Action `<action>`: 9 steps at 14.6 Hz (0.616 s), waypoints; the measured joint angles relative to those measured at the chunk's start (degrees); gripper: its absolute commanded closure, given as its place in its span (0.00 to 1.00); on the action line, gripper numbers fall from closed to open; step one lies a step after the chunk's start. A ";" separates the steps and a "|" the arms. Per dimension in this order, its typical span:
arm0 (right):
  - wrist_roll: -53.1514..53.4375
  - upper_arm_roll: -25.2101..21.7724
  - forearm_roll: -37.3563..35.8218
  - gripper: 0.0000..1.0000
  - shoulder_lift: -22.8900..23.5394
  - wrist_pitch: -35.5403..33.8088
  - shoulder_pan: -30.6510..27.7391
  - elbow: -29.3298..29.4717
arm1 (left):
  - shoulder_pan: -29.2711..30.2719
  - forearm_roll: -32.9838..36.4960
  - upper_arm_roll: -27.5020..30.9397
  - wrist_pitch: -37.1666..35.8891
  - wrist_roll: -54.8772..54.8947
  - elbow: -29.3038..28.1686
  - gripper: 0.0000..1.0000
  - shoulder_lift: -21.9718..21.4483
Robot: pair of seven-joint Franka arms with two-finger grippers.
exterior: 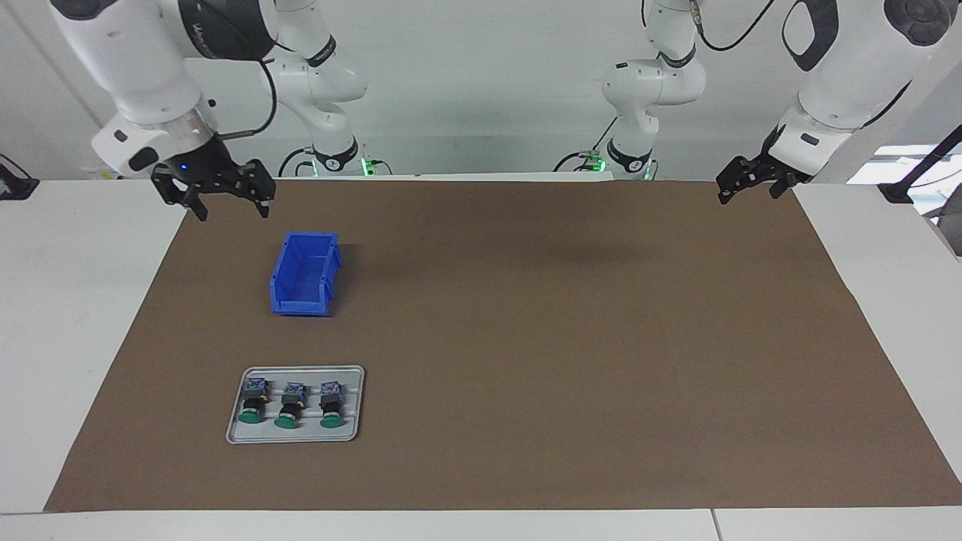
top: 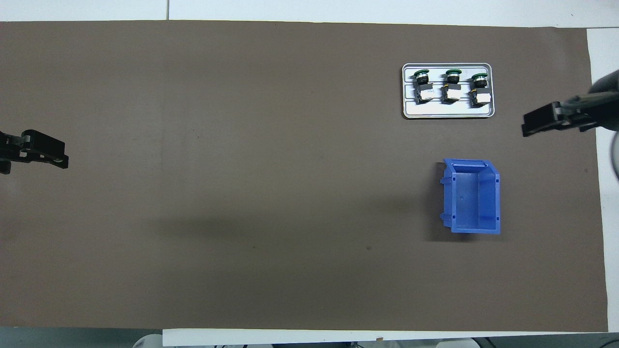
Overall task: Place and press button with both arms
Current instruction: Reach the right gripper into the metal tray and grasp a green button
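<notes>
Three buttons (exterior: 289, 403) sit side by side on a small grey tray (exterior: 294, 435), all lying on their sides with the green caps pointing away from the robots and the blue-grey block bodies toward them. They're lined up in a neat row, not touching each other as far as I can tell. The tray is toward the right arm's end of the table, on the brown mat (exterior: 526, 338).

Nearer to the robots than the tray, still on the right arm's end, there's a blue bin (exterior: 304, 273). It stands upright and has nothing in it, you can see the bare floor of it in the overhead view. Tray and bin are well apart, with plain mat between them.

The right gripper (exterior: 229, 207) hangs up in the air over the mat at the right arm's end, with its fingers spread wide and nothing between them. The tray and the bin are the closest things to it; the buttons are well apart from it.

The left gripper (exterior: 751, 188) is way off at the left arm's end, over the edge of the mat, also spread and holding nothing. It's well apart from the tray, the bin and all three buttons. Neither gripper touches anything.
</notes>
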 measured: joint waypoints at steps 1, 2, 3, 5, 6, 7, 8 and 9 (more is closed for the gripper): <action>1.90 0.11 0.00 0.00 2.36 2.71 1.78 -0.08 | 0.00 0.00 0.00 0.01 0.00 0.00 0.00 0.00; 3.81 0.19 0.00 0.00 5.46 6.11 3.37 0.04 | 0.00 0.00 0.00 0.02 0.02 0.00 0.00 0.00; 5.55 0.26 0.00 0.00 8.86 9.70 4.47 0.34 | -0.01 0.00 -0.01 0.04 0.04 0.00 0.00 0.00; 7.02 0.26 -0.01 0.00 15.57 16.53 5.34 1.17 | -0.05 0.00 -0.01 0.06 0.04 0.00 0.00 0.00; 7.03 0.22 -0.03 0.00 18.43 19.37 5.33 1.53 | -0.06 0.00 -0.01 0.09 0.04 0.00 0.00 0.00; 7.03 0.10 -0.03 0.01 20.88 21.70 5.26 1.82 | -0.06 0.00 -0.01 0.12 0.04 0.00 0.00 0.00; 7.03 0.01 -0.03 0.01 23.01 23.79 4.99 2.06 | -0.07 0.00 -0.01 0.14 0.04 0.00 0.00 0.00; 6.61 -0.05 -0.05 0.01 24.85 25.73 4.60 2.27 | -0.07 0.00 -0.02 0.16 0.04 0.00 0.00 0.00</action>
